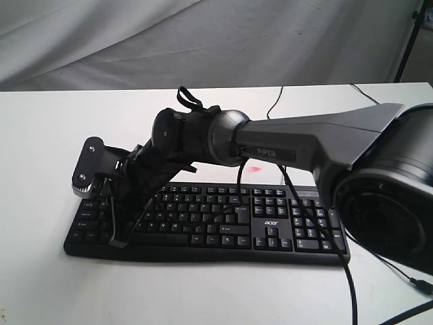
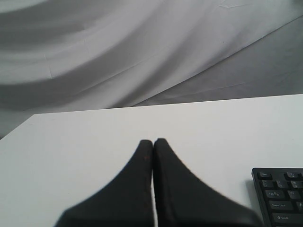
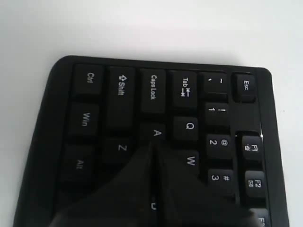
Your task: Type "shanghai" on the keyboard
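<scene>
The black keyboard lies on the white table, with its acer logo above the arrow keys. My right arm reaches across from the right to the keyboard's left end. There my right gripper is shut, its tips down at the edge of the A key, with S hidden under the fingers. Whether the tips press the key cannot be told. My left gripper is shut on nothing and hovers over bare table, with one keyboard corner off to its side. It does not show in the exterior view.
A thin black cable runs from the keyboard's back over the table's far edge. The right arm's own cables hang over the number pad side. A grey cloth backdrop stands behind the table.
</scene>
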Available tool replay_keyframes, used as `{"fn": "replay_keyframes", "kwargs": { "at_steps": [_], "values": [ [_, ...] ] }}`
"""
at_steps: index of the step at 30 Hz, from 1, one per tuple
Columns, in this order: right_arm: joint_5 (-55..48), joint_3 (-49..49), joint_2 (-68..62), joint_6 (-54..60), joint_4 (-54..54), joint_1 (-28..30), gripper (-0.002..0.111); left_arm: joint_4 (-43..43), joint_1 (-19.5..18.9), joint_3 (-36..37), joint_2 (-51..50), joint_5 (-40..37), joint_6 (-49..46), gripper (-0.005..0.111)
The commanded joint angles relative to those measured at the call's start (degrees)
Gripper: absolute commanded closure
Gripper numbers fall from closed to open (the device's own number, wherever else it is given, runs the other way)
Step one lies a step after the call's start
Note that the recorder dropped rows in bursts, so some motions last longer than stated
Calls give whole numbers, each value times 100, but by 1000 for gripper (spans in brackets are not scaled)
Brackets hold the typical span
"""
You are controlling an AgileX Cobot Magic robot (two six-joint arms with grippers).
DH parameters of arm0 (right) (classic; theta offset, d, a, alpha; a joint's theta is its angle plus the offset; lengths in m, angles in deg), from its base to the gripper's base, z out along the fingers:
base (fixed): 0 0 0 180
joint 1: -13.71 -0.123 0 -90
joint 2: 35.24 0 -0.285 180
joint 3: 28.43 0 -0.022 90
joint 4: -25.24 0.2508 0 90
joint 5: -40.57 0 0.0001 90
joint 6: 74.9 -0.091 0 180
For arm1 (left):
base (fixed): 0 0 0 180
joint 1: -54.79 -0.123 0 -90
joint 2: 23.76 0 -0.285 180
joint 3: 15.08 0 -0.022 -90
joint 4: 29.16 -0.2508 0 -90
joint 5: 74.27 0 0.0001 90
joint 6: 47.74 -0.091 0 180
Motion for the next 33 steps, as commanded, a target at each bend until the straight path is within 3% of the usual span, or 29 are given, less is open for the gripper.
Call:
{"fn": "replay_keyframes", "kwargs": {
  "at_steps": [1, 27, 33],
  "values": [
    [-34, -12, 8, 48, -25, 43, 108, 3, 22, 29, -18, 30, 16, 106],
    [-309, -12, 323, -111, -182, 43, 108, 3, 22, 29, -18, 30, 16, 106],
    [-623, -12, 361, -714, -835, 43, 108, 3, 22, 29, -18, 30, 16, 106]
  ]
}}
